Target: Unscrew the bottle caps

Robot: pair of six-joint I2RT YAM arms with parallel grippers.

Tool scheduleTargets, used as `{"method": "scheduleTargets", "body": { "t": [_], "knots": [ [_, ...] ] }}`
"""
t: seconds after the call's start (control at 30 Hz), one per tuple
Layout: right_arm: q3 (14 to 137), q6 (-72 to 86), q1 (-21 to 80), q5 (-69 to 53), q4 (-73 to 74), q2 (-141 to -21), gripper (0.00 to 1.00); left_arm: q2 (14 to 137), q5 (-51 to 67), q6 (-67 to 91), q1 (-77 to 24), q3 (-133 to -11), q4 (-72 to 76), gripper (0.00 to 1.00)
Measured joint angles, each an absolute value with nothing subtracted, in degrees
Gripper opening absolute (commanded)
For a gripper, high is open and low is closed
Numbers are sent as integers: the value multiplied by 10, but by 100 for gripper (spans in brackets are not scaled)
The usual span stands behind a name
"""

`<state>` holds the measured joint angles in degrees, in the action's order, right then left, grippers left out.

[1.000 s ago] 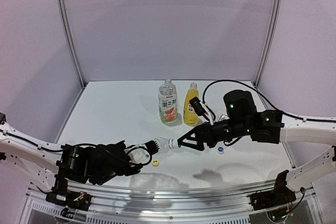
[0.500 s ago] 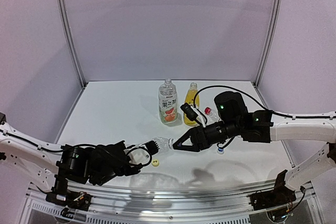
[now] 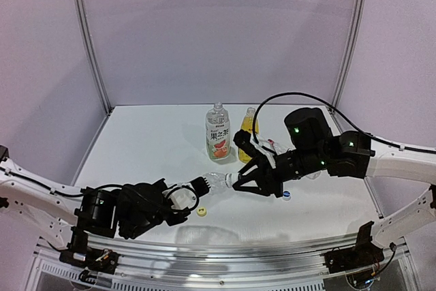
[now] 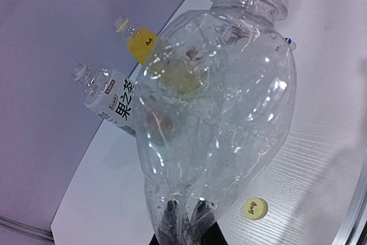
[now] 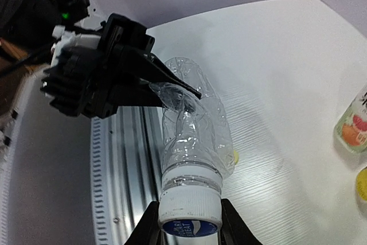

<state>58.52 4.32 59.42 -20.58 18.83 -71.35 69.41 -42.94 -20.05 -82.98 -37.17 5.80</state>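
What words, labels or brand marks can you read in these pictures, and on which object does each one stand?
"果之茶": on the white label of the clear bottle with fruit pictures.
yellow bottle: dark print on its label, too small to read.
loose yellow cap: print too blurred to read.
blue-and-white cap: pale mark on top, not readable.

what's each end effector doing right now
Left end effector: shut on the crumpled clear plain plastic bottle.
Right end effector: shut on that bottle's blue-and-white round plastic screw cap.
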Motion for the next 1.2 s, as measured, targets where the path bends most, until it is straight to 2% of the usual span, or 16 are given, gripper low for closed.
{"method": "scheduleTargets", "body": {
  "t": [0.03,0.13,0.33,0.43,0.53,0.7,0.83,0.93,1.2],
  "knots": [
    [584,12,600,-194,192,-711,5,696,-427,-201,-830,-372,59,0],
    [582,-86,632,-124,203,-711,12,703,-425,-201,-830,-372,54,0],
    [538,-320,714,100,147,-731,6,716,-435,-204,-823,-372,23,0],
    [492,-458,738,211,36,-761,5,718,-445,-203,-815,-371,-8,0],
    [416,-611,744,345,-138,-782,7,714,-445,-192,-815,-368,-24,0],
    [353,-743,744,458,-254,-806,8,709,-434,-185,-825,-368,-26,0],
    [363,-732,747,475,-252,-780,8,708,-433,-182,-827,-368,-26,0],
    [386,-665,749,463,-182,-738,10,706,-431,-182,-827,-368,-26,0],
    [543,-356,749,287,96,-620,10,667,-446,-141,-799,-367,-29,0]
  ]
}}
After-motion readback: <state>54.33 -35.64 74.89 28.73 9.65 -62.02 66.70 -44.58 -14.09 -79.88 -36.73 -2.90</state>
